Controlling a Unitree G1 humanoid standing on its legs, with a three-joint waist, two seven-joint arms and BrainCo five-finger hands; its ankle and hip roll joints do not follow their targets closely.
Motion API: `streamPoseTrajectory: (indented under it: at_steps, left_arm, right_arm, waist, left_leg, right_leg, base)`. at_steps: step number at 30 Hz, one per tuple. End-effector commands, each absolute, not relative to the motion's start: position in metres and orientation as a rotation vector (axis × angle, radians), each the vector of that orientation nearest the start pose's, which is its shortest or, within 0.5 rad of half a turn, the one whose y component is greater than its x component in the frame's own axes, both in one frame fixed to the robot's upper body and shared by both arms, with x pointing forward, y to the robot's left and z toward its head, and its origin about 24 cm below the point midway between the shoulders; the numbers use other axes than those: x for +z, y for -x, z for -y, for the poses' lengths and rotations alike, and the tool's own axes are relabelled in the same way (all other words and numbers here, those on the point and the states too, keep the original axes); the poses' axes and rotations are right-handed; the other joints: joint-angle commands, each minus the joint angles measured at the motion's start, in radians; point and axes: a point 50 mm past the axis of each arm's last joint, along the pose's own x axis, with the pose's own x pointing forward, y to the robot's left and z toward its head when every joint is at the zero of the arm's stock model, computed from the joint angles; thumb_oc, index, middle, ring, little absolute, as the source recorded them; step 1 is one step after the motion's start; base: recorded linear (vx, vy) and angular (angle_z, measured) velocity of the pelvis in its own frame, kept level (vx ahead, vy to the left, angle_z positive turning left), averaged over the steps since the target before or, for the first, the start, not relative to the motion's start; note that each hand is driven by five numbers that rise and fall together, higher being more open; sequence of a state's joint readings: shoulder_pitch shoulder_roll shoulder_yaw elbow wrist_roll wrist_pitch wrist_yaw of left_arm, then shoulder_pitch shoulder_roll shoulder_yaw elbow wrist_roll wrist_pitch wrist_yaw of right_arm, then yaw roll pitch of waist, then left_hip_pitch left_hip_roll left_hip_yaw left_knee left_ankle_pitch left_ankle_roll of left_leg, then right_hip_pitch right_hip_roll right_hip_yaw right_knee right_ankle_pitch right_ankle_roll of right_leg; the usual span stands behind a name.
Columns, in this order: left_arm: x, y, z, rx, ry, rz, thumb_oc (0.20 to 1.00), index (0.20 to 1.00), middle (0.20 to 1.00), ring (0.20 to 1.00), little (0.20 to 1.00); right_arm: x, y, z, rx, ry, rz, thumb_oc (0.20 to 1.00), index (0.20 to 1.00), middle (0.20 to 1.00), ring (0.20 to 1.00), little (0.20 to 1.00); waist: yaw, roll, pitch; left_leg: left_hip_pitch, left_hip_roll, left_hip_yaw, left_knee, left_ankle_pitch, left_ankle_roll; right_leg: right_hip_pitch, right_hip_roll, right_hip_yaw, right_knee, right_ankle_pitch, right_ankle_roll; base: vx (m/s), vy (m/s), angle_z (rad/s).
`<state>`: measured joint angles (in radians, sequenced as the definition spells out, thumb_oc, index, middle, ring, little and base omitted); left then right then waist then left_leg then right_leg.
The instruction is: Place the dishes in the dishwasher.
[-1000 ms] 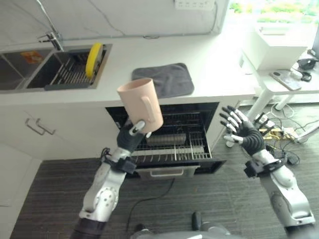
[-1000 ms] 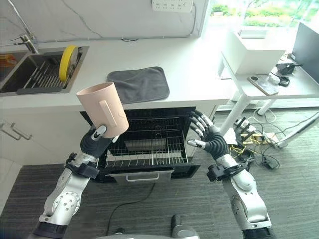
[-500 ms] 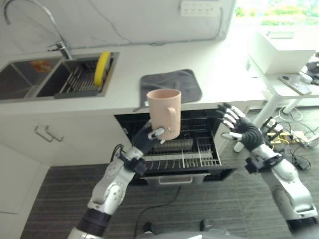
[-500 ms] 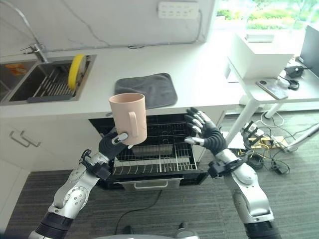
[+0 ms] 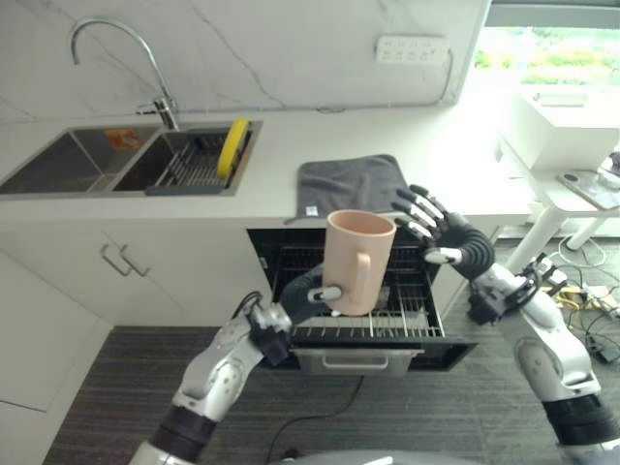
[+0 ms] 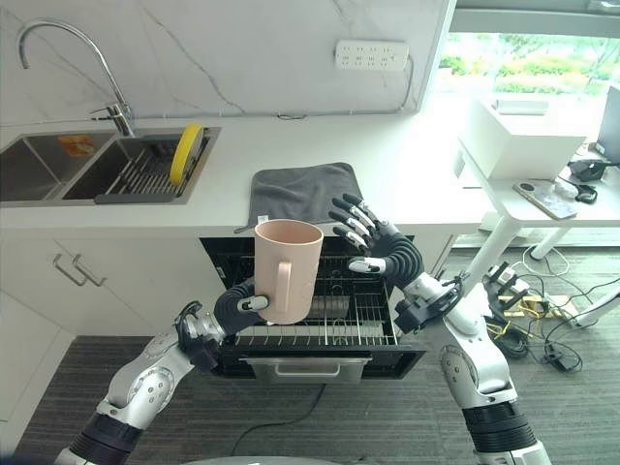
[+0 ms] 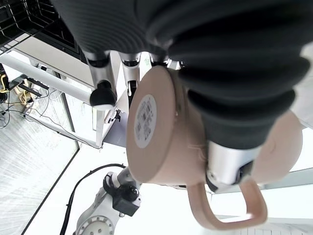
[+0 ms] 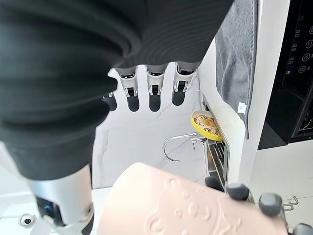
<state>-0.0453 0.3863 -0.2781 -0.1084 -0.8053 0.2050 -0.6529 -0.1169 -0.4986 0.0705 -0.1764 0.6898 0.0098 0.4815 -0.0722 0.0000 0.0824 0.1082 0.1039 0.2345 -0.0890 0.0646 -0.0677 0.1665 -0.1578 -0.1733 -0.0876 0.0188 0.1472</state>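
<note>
My left hand [image 5: 308,291] has its fingers and thumb curled round the lower body of the pink mug [image 5: 355,262], gripping it near the base; the mug stands upright, mouth up, its long axis vertical, its handle facing toward me; in my left wrist view the base of the mug, with a round label on it, sits between my fingers [image 7: 103,93] and the thumb. My right hand [image 6: 386,250] hangs just beside the mug on its far right, fingers straight and spread, palm turned toward it, holding nothing and apart from the cup; in its own wrist view the fingertips [image 8: 154,102] stand clear above the mug's pink wall. The relation that matters to me: the mug sits above and in front of the pulled-out dishwasher rack [image 5: 405,315], so the cup has to go down and away from me, and I judge it would need tipping mouth-down to sit among the tines; my left hand is the one that has it, the right merely near. Farther out, a grey cloth [image 5: 351,182] lies on the counter [image 5: 271,174] above the dishwasher, and a yellow plate [image 5: 232,160] stands on edge in the sink rack [image 5: 189,170]. The mug hides part of the rack behind it, so I cannot tell which slots there are free.
</note>
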Motion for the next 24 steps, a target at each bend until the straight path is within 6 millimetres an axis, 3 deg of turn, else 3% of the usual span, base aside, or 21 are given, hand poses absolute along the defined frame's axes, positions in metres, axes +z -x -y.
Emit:
streamPoseTrajectory:
  at_steps: [1,14,20,24]
  left_arm:
    - [0.08,-0.238,-0.112,-1.087,0.455,0.019,0.2,0.2,0.2,0.2,0.2]
    - [0.085,-0.24,-0.113,-1.109,0.482,0.045,0.2,0.2,0.2,0.2,0.2]
    - [0.08,-0.238,-0.113,-1.103,0.477,0.023,0.2,0.2,0.2,0.2,0.2]
    - [0.079,-0.238,-0.112,-1.107,0.473,0.009,0.2,0.2,0.2,0.2,0.2]
  right_arm:
    - [0.151,-0.265,0.175,0.721,-0.158,0.366,1.0,1.0,1.0,1.0,1.0]
    - [0.135,-0.263,0.159,0.878,-0.23,0.252,1.0,1.0,1.0,1.0,1.0]
    - [0.136,-0.257,0.144,1.025,-0.25,0.202,1.0,1.0,1.0,1.0,1.0]
    - [0.137,-0.257,0.143,1.029,-0.26,0.198,1.0,1.0,1.0,1.0,1.0]
  waist:
    - [0.013,-0.007,-0.018]
    - [0.016,-0.011,-0.026]
    - [0.021,-0.014,-0.027]
    - [0.021,-0.014,-0.029]
  left_leg:
    - [0.046,0.08,-0.011,0.002,-0.087,-0.03]
    - [0.053,0.082,-0.015,0.002,-0.088,-0.033]
    - [0.053,0.084,-0.012,0.002,-0.086,-0.036]
    - [0.054,0.085,-0.01,0.002,-0.085,-0.036]
  right_leg:
    - [-0.029,-0.014,-0.022,0.0,-0.012,0.012]
    - [-0.028,-0.011,-0.026,0.0,-0.012,0.009]
    - [-0.029,-0.012,-0.031,0.0,-0.011,0.009]
    - [-0.029,-0.012,-0.033,0.0,-0.01,0.01]
  base:
    - [0.0,0.0,0.0]
    - [0.0,0.0,0.0]
    - [-0.01,-0.004,0.0]
    - [-0.01,-0.002,0.0]
